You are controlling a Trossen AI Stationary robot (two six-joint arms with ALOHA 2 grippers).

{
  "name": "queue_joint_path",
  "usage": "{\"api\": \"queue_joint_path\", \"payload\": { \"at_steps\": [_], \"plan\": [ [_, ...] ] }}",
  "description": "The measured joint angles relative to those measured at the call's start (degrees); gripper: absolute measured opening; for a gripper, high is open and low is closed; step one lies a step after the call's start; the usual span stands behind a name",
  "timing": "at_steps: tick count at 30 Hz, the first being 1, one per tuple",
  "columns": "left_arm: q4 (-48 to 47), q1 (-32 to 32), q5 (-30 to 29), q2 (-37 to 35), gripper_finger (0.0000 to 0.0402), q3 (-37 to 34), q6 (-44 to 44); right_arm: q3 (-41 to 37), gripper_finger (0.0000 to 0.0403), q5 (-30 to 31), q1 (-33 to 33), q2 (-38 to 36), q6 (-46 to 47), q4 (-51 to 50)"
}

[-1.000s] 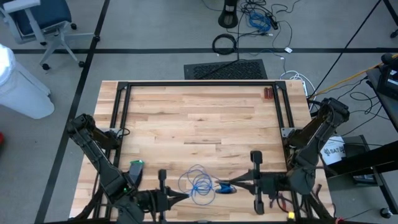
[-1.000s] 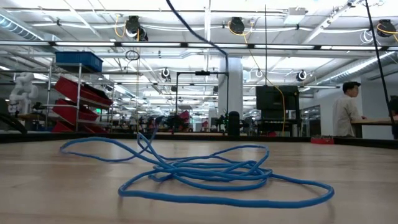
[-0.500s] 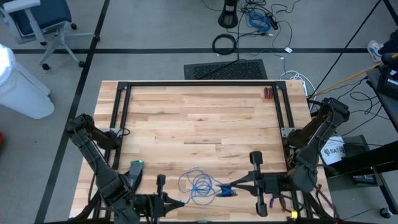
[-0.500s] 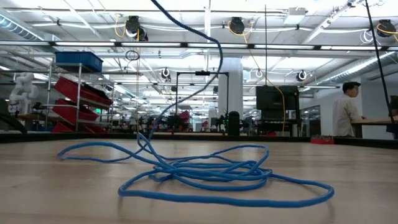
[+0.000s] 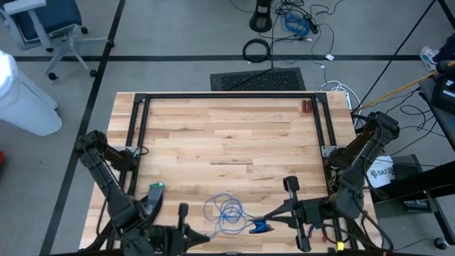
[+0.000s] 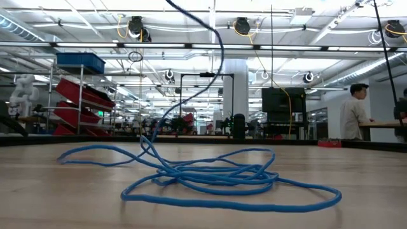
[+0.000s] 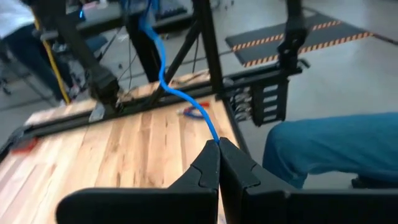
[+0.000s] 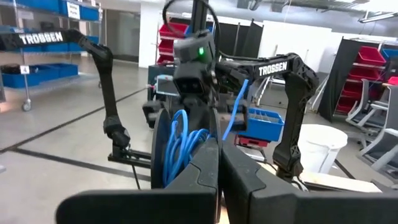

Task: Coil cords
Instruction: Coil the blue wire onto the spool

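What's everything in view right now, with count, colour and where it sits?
cord: one, blue, loose loops on the near middle of the table, a strand rising off it
table: one, light wood, black frame along its edges
small red thing: one, far right corner of the table
floor mat: one, black, beyond the far edge
people: at least two, one standing in the room behind
left gripper: shut on the cord, near edge
right gripper: shut on the rim of the cord's spool, near edge

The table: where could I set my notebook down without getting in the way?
The table's far half is bare wood, bordered by the black frame and a small red item. The near edge is crowded: the loose blue cord lies between the left gripper and right gripper, the left shut on it, the right on its spool.
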Motion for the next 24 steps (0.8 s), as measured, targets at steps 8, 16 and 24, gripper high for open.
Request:
{"api": "queue_joint_path", "payload": {
  "at_steps": [8,16,24],
  "plan": [
    [9.9,-0.9,-3.2,0.0,0.0001,0.0,6.8,0.0,0.0,0.3,-1.1,0.3,-4.5,-5.4],
    [11.2,0.9,-5.9,0.0,0.0001,0.0,7.8,0.0,0.0,0.6,-2.0,3.2,-14.2,-5.7],
    [14.4,3.1,-5.9,0.0,0.0001,0.0,7.7,0.0,0.0,8.4,-3.3,5.3,-15.9,-5.0]
  ]
}}
